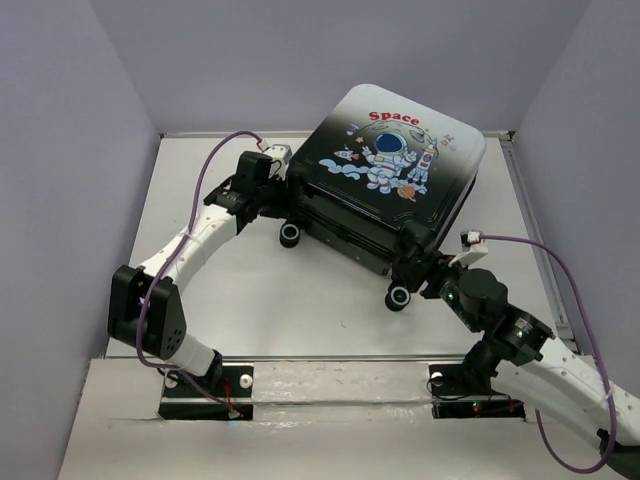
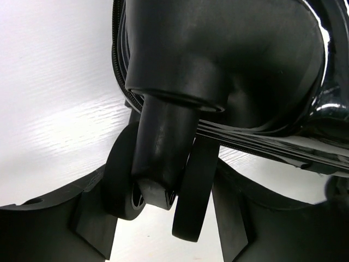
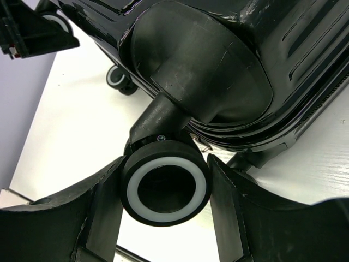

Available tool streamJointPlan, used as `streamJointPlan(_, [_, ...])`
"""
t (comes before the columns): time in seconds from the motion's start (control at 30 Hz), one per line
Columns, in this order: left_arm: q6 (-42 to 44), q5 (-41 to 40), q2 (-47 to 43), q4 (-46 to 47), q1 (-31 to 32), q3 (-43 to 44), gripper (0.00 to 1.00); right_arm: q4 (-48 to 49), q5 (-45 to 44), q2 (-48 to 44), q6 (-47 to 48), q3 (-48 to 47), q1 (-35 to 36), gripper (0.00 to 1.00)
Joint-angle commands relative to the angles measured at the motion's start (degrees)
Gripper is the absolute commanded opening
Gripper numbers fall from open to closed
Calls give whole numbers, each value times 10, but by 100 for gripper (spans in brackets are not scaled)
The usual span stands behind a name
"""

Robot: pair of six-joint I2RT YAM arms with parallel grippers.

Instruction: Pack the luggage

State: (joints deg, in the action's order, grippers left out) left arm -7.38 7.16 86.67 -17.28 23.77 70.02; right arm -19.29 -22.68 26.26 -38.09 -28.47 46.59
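The luggage (image 1: 390, 170) lay closed and flat on the far side of the bench (image 1: 300, 300), wheel end nearest. The left fingers (image 2: 92, 218) stood apart, straddling the left wheel (image 2: 191, 191). The right fingers (image 3: 103, 213) looked clamped on the right wheel (image 3: 166, 188).

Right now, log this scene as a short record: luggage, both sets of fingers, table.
luggage: closed, astronaut print up, wheeled end toward the arms
left fingers: either side of the near-left wheel; grip unclear
right fingers: shut on the near-right wheel
table: white, bears the luggage
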Motion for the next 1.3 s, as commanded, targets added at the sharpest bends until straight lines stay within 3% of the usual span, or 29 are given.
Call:
streamJointPlan(0.0, [-74, 101, -49, 106, 5, -45, 6, -52, -84, 30, 38, -13, -14, 7])
streamJointPlan(0.17, [-172, 192, -111, 244, -21, -147, 6, -25, -38, 62, 63, -12, -97, 7])
streamJointPlan(0.3, [-288, 269, -128, 425, -57, -241, 6, -7, 70, 59, 75, 2, -185, 7])
streamJointPlan(0.37, [-314, 284, -124, 448, -72, -247, 6, -7, 103, 62, 71, 0, -186, 7])
streamJointPlan(0.4, [-315, 290, -120, 449, -74, -243, 6, -9, 111, 63, 71, -1, -186, 7])
streamJointPlan(0.43, [-313, 297, -118, 450, -76, -238, 13, -11, 117, 63, 70, 0, -186, 7])
streamJointPlan(0.47, [-308, 296, -120, 450, -77, -236, 40, -14, 121, 60, 70, 0, -186, 7])
streamJointPlan(0.57, [-303, 295, -131, 440, -92, -236, 76, -17, 128, 50, 69, 1, -186, 7])
streamJointPlan(0.7, [-274, 293, -132, 397, -108, -216, 88, -17, 134, 59, 72, -3, -186, 7])
streamJointPlan(0.8, [-212, 262, -141, 304, -108, -182, 95, -16, 135, 55, 72, -1, -186, 7])
streamJointPlan(0.93, [-151, 178, -170, 195, -108, -161, 99, -14, 140, 54, 75, -2, -186, 7])
streamJointPlan(1.27, [-173, 222, -116, 213, -108, -139, 99, -7, 149, 52, 77, 1, -186, 7])
